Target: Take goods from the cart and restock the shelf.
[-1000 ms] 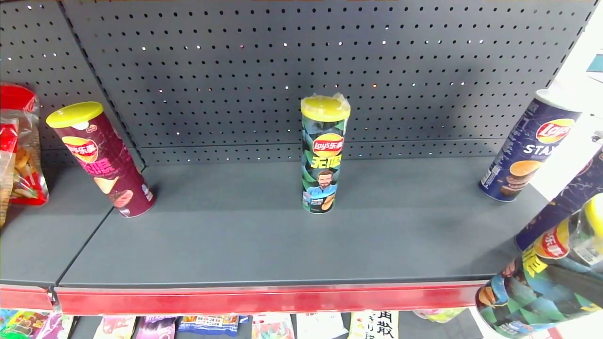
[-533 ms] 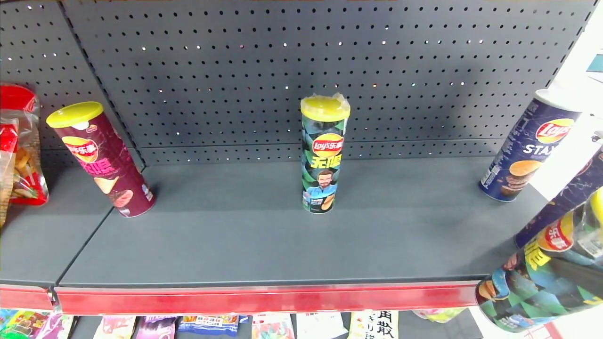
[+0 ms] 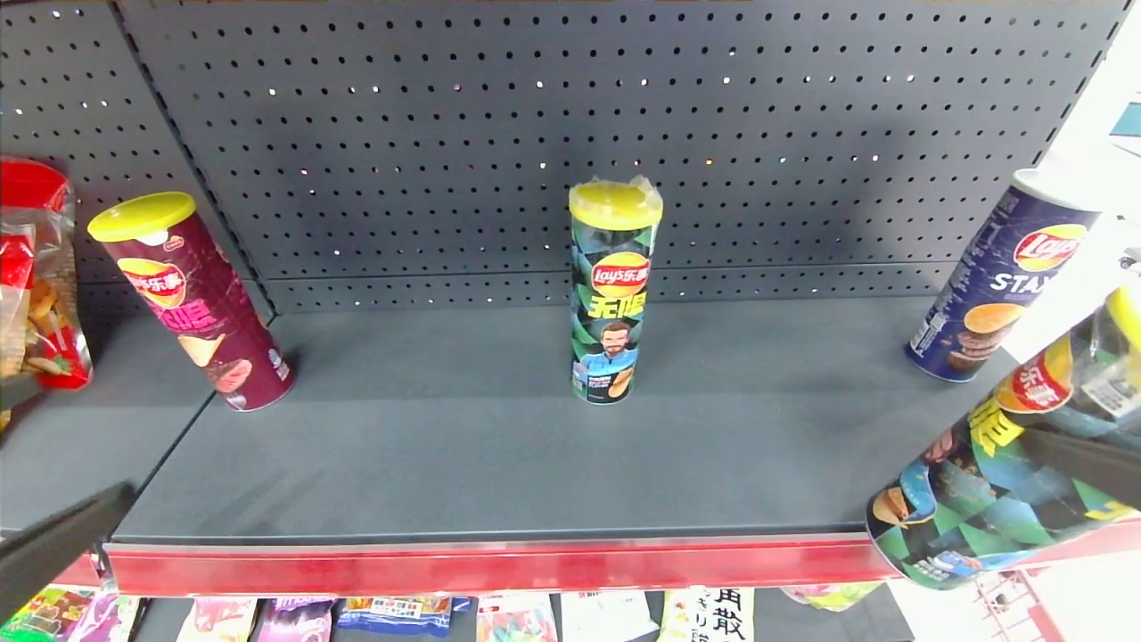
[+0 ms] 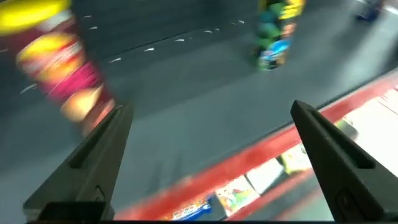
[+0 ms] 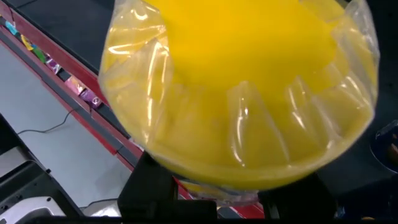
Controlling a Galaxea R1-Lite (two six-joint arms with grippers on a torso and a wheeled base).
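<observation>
My right gripper (image 5: 224, 196) is shut on a green-patterned chips can (image 3: 972, 499) with a yellow lid (image 5: 249, 81). The can is tilted and hangs at the right end of the shelf's red front rail (image 3: 499, 563). A matching green can (image 3: 613, 294) stands upright mid-shelf. On the left a maroon can (image 3: 192, 303) stands where two shelf boards meet. My left gripper (image 4: 211, 109) is open and holds nothing. It hovers near the front rail, to the left of the maroon can (image 4: 62, 81). One of its fingers (image 3: 62, 535) shows at the lower left.
A blue can (image 3: 1003, 285) stands at the shelf's right end, just behind the held can. A red snack bag (image 3: 31, 276) stands at the far left. The grey shelf board (image 3: 446, 455) is bare between the cans, with a pegboard wall behind. Several snack packets (image 3: 401, 615) hang below the rail.
The held green can has moved up and left, nearer the shelf's front edge. A finger of my left gripper has come into the head view at the lower left.
</observation>
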